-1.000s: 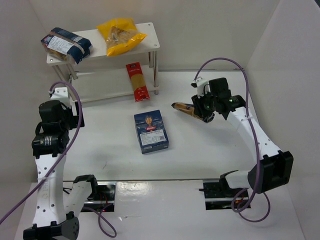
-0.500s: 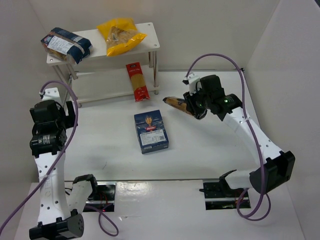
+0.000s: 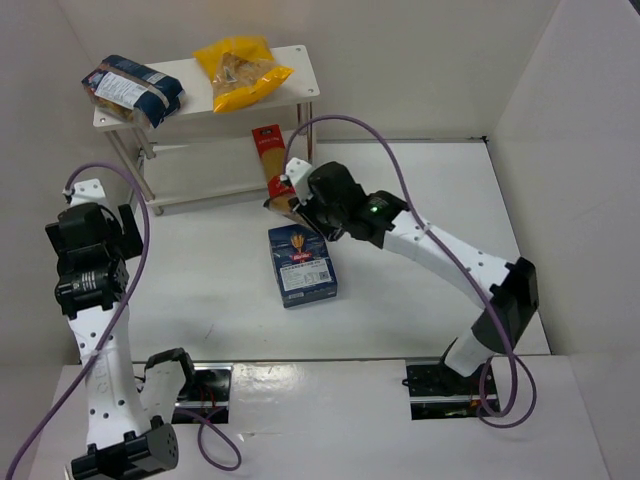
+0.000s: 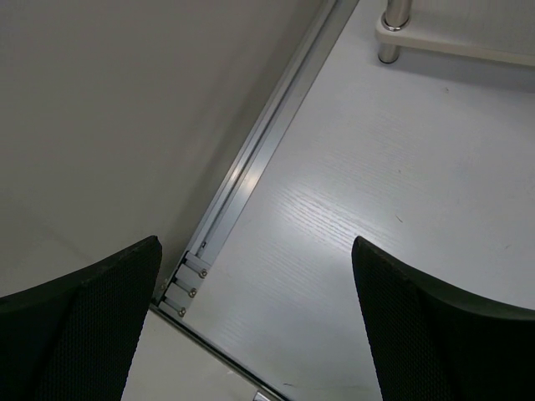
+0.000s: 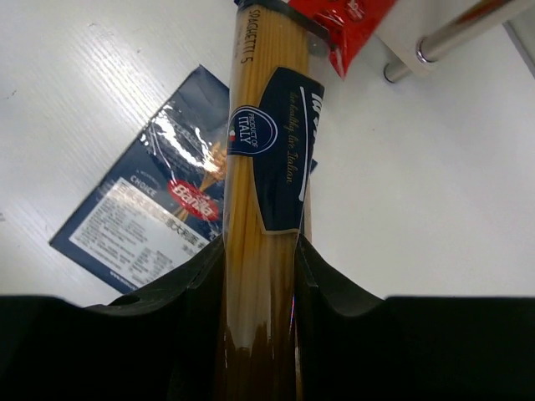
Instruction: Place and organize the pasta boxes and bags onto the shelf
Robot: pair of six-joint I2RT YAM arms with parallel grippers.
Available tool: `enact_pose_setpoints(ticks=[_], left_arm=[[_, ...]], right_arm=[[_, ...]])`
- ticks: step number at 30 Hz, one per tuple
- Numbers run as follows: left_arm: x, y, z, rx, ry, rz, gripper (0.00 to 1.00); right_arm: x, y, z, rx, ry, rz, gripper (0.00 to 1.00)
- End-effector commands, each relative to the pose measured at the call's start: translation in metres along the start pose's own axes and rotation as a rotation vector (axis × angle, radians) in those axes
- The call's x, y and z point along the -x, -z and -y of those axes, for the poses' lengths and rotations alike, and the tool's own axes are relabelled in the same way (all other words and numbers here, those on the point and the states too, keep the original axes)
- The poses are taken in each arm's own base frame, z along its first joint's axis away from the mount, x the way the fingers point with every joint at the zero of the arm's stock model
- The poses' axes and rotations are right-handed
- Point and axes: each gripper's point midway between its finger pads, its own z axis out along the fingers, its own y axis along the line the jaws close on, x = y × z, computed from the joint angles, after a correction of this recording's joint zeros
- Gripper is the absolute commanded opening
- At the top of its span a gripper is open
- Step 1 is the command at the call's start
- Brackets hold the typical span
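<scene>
My right gripper [image 3: 305, 212] [image 5: 259, 276] is shut on the amber spaghetti pack [image 5: 263, 167], held above the table; its far end [image 3: 280, 205] points at the red spaghetti pack [image 3: 273, 162] [image 5: 351, 21]. The red pack lies by the shelf's front right leg [image 3: 311, 150]. The dark blue box [image 3: 302, 262] [image 5: 159, 217] lies flat just below the held pack. The white two-tier shelf [image 3: 300, 75] carries the dark blue bag [image 3: 132, 90] and the yellow bag [image 3: 240, 70] on its top board. My left gripper [image 4: 255, 326] is open and empty over the table's left edge.
White walls enclose the table on the left, back and right. An aluminium rail [image 4: 251, 175] runs along the left wall. A shelf leg foot [image 4: 393, 33] shows at the top of the left wrist view.
My right arm swung left across the table with the amber spaghetti pack, from the right side to just above the blue box by the shelf. My left arm drew back toward the left wall.
</scene>
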Motion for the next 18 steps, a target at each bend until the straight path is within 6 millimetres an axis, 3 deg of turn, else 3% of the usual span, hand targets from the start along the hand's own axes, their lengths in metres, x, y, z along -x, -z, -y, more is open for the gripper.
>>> enact_pose_setpoints(ticks=[1, 5, 8, 12, 18], left_arm=[[0.010, 0.008, -0.012, 0.044, 0.051, 0.061, 1.00], [0.008, 0.008, -0.012, 0.037, 0.055, 0.062, 1.00], [0.008, 0.008, -0.012, 0.037, 0.055, 0.062, 1.00], [0.007, 0.008, -0.010, 0.028, 0.066, 0.070, 1.00], [0.003, 0.006, -0.011, 0.035, 0.068, 0.060, 1.00]], right_arm=[[0.096, 0.018, 0.023, -0.166, -0.048, 0.293, 0.00], [0.106, -0.009, 0.003, -0.199, -0.064, 0.300, 0.00], [0.117, -0.017, -0.006, -0.225, -0.085, 0.315, 0.00], [0.139, -0.016, -0.002, -0.314, -0.135, 0.363, 0.00], [0.156, -0.024, 0.000, -0.395, -0.199, 0.399, 0.00]])
